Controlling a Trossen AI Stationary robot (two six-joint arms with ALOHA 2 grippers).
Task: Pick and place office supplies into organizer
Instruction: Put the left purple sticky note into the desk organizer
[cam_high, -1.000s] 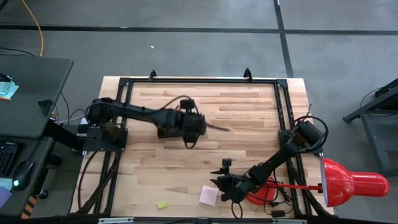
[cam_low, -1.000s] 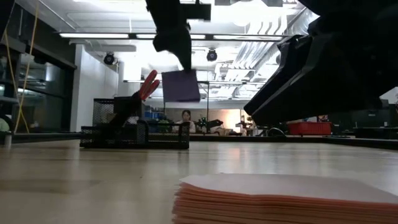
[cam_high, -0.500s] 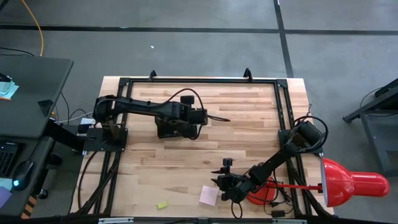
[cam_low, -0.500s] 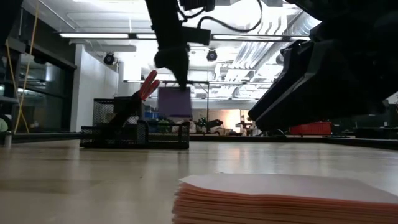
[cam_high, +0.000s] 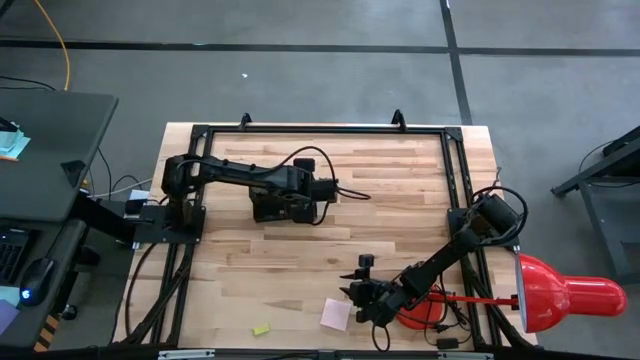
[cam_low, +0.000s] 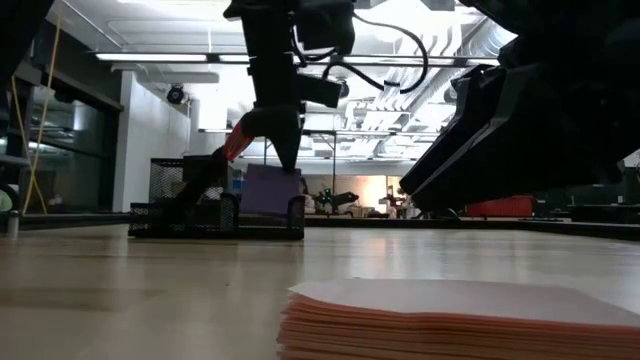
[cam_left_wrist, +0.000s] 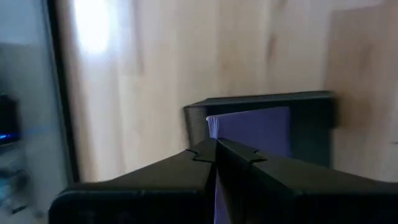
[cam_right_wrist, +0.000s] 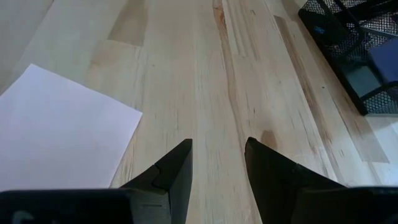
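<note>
- Over the back-left part of the table (cam_high: 330, 255), the left gripper (cam_low: 283, 150) hangs directly above the organizer (cam_high: 283, 208), its fingers pressed together on the top edge of the blue-purple note pad (cam_low: 270, 190). Pinching the pad by its edge keeps it hanging upright, presumably so that it can slide down into a narrow compartment.
- In the left wrist view the pad's lower part already sits inside the black walls of one end compartment, so the drop looks nearly ready; release seems the next step.
- In that same organizer, the red-handled scissors (cam_low: 238, 138) stand tilted with handles up, apparently already stowed.
- Near the front edge, the small yellow piece (cam_high: 261, 329) lies alone, not yet collected.
- Just right of it, the pink note pad (cam_high: 336, 314) lies flat on the wood.
- Beside that pad, the right gripper (cam_right_wrist: 217, 163) waits low, its fingers spread and holding nothing, probably poised for the pink pad.
- Farther right, the red lamp's head hangs outside the table frame, no part of the job.
</note>
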